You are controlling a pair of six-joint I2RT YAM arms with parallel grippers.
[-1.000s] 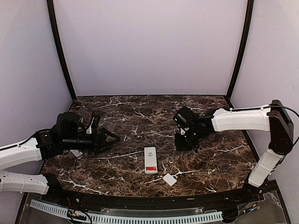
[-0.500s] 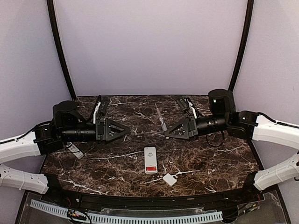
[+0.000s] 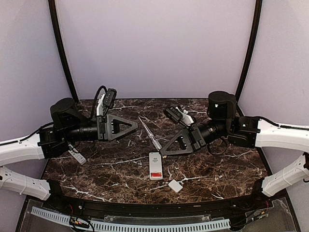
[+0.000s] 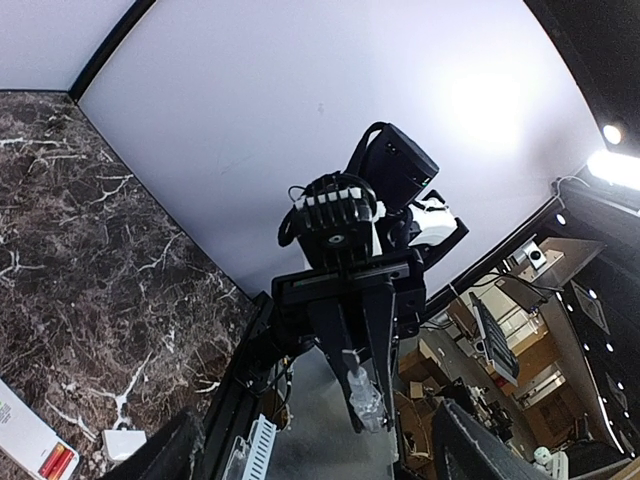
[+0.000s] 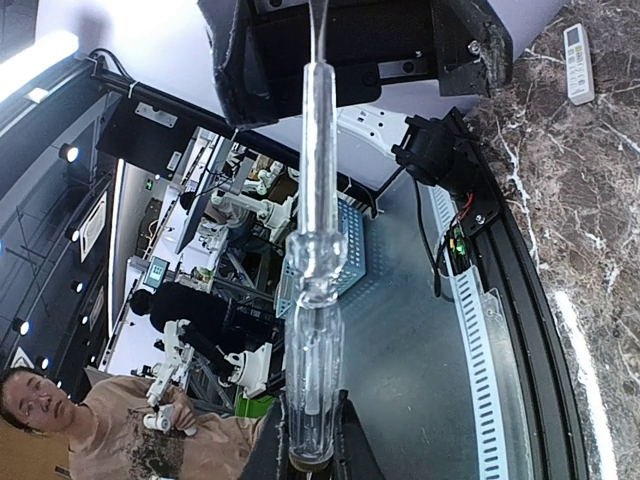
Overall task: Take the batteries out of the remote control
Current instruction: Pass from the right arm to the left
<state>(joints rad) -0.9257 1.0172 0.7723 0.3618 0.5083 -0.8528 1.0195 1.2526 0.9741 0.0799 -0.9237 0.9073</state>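
Across the dark marble table (image 3: 217, 169) the two arms reach in from either side, the left arm (image 3: 19, 150) low along the left edge and the right arm (image 3: 280, 135) bent in from the right. Raised off the surface, the left gripper (image 3: 133, 126) points right with its jaws spread wide and nothing between them; its wrist view shows its fingers (image 4: 175, 452) far apart at the bottom corners. Facing it, the right gripper (image 3: 163, 151) is clamped tight on the handle of a clear screwdriver (image 3: 147, 131), whose blade slants away toward the left gripper. The white remote control (image 3: 155, 165) lies flat near the front edge; seen from above, the right gripper's tips overlap its far end. A second remote (image 3: 76, 155) lies at the left, partly hidden beneath the left arm. A small white cover (image 3: 175, 185) sits near the remote control's near right corner, apart from it. Red batteries (image 3: 155, 172) sit in the remote control's open bay at its near end, uncovered
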